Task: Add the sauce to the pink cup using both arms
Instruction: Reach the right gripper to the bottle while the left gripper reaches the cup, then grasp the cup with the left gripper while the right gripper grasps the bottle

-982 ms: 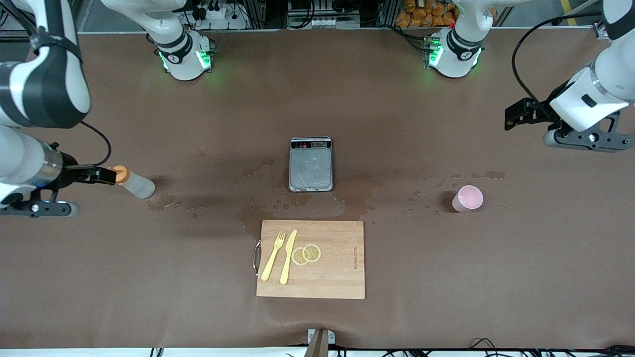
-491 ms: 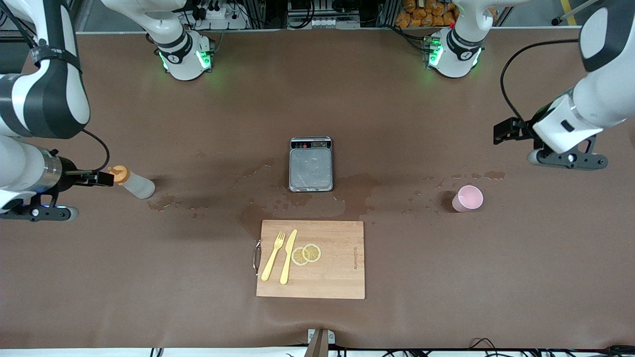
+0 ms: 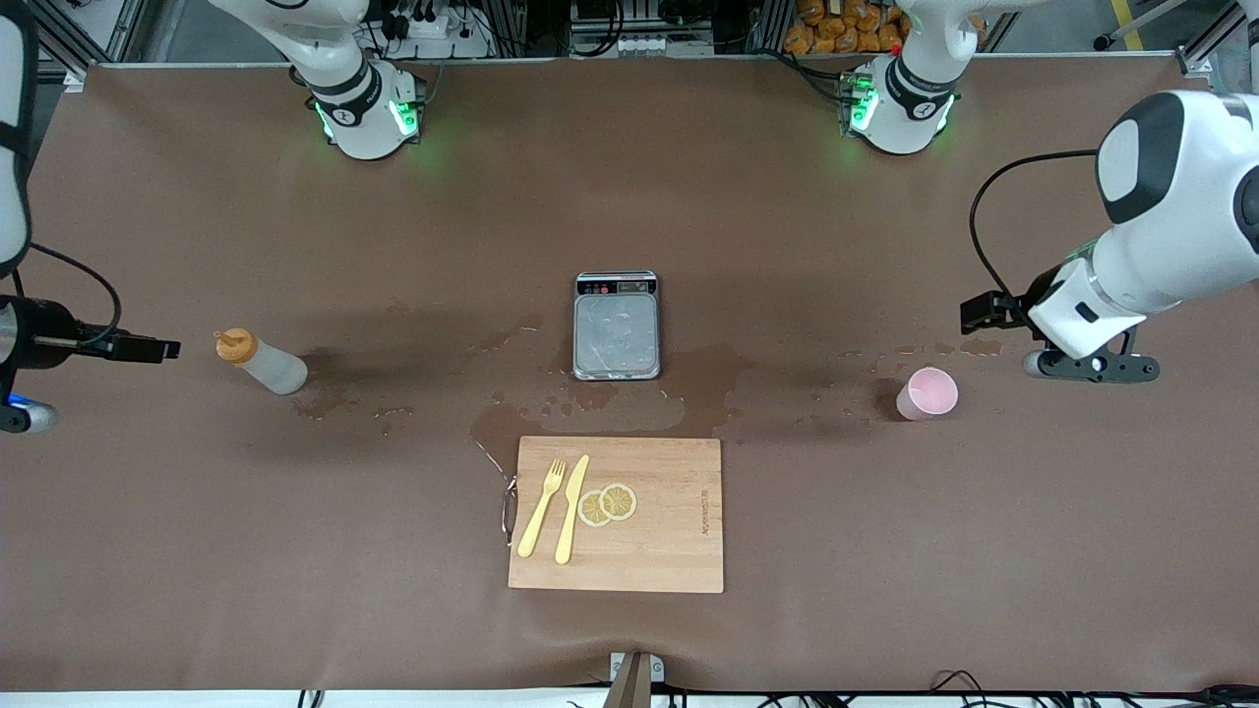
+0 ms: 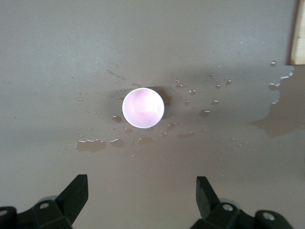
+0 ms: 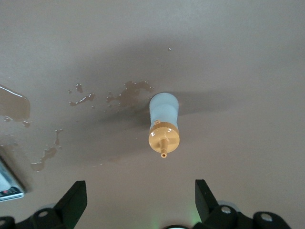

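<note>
I see the left gripper (image 4: 138, 195) spread wide, holding nothing, over the table by the upright pink cup (image 3: 927, 393), right gripper (image 5: 138, 198) spread wide, empty, near the lying sauce (image 3: 262, 362).

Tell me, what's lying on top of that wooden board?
On the wooden board lie a yellow fork, a yellow knife beside it, and two lemon slices that overlap. Whatever is under the board is covered.
</note>
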Available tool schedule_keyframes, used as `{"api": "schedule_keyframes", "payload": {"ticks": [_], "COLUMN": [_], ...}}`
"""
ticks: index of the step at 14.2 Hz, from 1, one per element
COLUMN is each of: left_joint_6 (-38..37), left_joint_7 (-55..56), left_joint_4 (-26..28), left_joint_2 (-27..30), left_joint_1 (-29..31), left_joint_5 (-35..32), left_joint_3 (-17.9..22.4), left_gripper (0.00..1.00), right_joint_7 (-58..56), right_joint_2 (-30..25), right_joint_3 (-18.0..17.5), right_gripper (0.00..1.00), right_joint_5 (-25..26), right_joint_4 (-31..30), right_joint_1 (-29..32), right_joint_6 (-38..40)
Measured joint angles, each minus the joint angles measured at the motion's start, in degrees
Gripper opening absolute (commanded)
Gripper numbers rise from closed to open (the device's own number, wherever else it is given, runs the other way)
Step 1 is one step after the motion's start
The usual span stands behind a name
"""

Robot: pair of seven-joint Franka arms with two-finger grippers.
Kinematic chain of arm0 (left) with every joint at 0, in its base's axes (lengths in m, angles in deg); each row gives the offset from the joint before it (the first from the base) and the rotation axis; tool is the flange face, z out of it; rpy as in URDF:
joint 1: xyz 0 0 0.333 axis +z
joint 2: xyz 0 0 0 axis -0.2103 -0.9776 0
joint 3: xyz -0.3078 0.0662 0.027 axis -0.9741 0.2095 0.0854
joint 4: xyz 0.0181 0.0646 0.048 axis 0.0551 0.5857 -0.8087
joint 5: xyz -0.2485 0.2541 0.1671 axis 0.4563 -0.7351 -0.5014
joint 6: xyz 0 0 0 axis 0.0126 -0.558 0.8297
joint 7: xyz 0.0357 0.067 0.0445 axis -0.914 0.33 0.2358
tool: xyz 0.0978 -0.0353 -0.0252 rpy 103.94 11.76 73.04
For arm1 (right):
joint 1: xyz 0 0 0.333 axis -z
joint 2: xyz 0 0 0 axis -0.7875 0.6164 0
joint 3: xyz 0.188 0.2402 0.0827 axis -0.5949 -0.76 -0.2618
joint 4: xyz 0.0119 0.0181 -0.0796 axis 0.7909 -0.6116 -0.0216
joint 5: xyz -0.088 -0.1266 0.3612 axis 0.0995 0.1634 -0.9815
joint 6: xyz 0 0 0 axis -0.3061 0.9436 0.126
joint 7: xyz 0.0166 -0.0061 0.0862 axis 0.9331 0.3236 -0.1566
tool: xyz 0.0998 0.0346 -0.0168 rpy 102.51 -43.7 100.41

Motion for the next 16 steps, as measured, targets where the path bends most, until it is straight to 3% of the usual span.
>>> {"api": "schedule_keyframes", "payload": {"ticks": [6, 11, 16], "left_joint_6": [7.0, 13.4, 17.6], "left_joint_7": [0.0, -0.1, -0.1], "left_joint_4": [3.7, 4.2, 4.0], "left_joint_2": [-3.6, -10.4, -15.0], "left_joint_1": [1.1, 1.9, 3.1], "left_joint_5": [0.0, -1.8, -2.7], "left_joint_3": [0.0, 0.1, 0.2], "left_gripper": [1.00, 1.00, 1.00], "right_joint_7": [0.1, 1.5, 4.6], "right_joint_2": [5.6, 10.2, 14.8], "right_joint_3": [0.0, 0.1, 0.2], "right_gripper": [1.00, 1.00, 1.00], "right_joint_5": [-4.3, -5.4, -16.6], "right_joint_4": [0.0, 0.5, 0.7], "right_joint_1": [3.3, 5.6, 11.6], "right_joint_6": [-0.2, -4.2, -4.4]}}
